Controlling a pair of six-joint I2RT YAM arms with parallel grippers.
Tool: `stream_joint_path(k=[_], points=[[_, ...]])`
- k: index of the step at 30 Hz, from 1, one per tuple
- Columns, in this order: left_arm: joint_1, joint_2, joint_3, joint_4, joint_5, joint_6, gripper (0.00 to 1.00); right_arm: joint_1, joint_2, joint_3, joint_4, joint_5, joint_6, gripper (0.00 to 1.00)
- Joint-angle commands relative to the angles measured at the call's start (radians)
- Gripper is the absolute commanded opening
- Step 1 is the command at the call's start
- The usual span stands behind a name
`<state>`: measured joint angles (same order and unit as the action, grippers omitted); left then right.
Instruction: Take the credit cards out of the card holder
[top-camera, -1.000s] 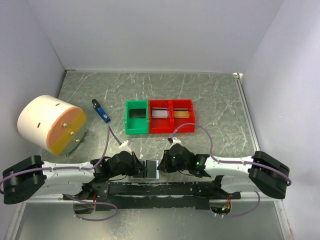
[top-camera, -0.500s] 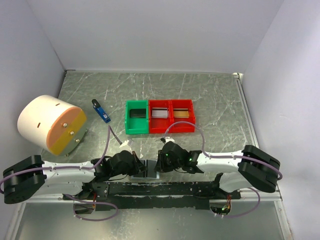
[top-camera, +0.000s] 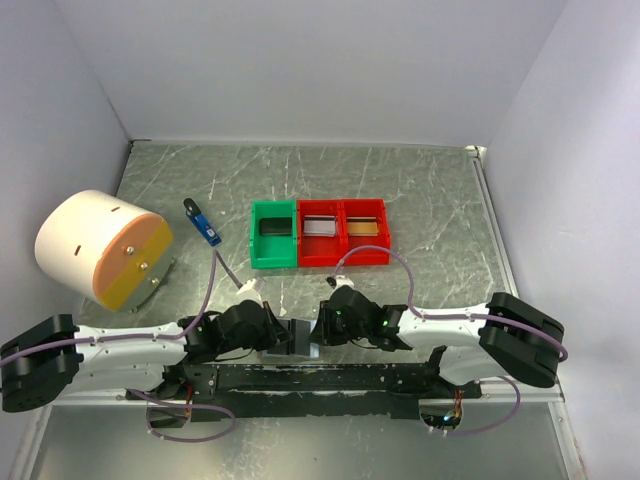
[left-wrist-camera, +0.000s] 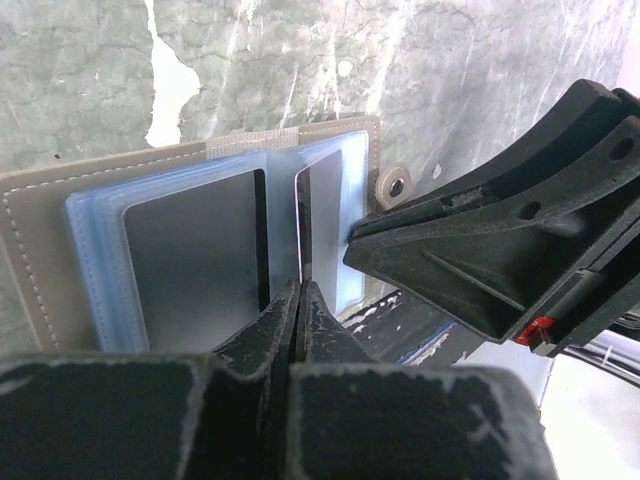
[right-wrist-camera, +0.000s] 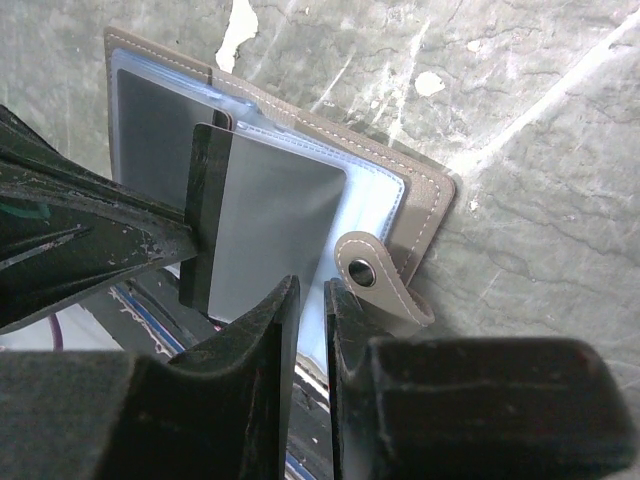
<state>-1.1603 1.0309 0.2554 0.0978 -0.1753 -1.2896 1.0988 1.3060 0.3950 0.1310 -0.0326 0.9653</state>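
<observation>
I see the card holder (left-wrist-camera: 200, 180) lying open on the marbled counter (left-wrist-camera: 450, 60). Its stitched grey border frames two pale blue sleeves (left-wrist-camera: 95, 260), and dark grey cards (left-wrist-camera: 195, 265) show inside them. My left fingers (left-wrist-camera: 285, 315) are pressed together, with their tips at the fold between the panels. The black right fingers (left-wrist-camera: 470, 240) reach in from the side and touch the right panel's edge, just below the snap tab (left-wrist-camera: 394, 186).

Soft, even light fills the overhead view, with a white streaky sheen on the table (top-camera: 430, 190). In the wrist views the near bulk of the left claw (left-wrist-camera: 298, 300) and right claw (right-wrist-camera: 312, 300) is dark and blurred. Just beyond their tips the card holder (left-wrist-camera: 40, 250) and the dully gleaming credit card (right-wrist-camera: 280, 220) are sharp. Low right of the left claw, a corner burns out white.
</observation>
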Motion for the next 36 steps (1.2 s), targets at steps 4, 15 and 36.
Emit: stream_joint_path(k=[4, 15, 36], points=[[-0.005, -0.021, 0.027, -0.025, -0.028, 0.012, 0.07, -0.002, 0.002, -0.002, -0.072, 0.009, -0.050, 0.18], [-0.004, 0.013, 0.020, 0.029, -0.008, 0.009, 0.07, -0.003, 0.024, 0.101, -0.057, -0.020, -0.086, 0.26], [-0.002, 0.031, -0.095, 0.300, 0.040, -0.033, 0.25, -0.002, 0.065, -0.083, 0.088, 0.019, 0.062, 0.28]])
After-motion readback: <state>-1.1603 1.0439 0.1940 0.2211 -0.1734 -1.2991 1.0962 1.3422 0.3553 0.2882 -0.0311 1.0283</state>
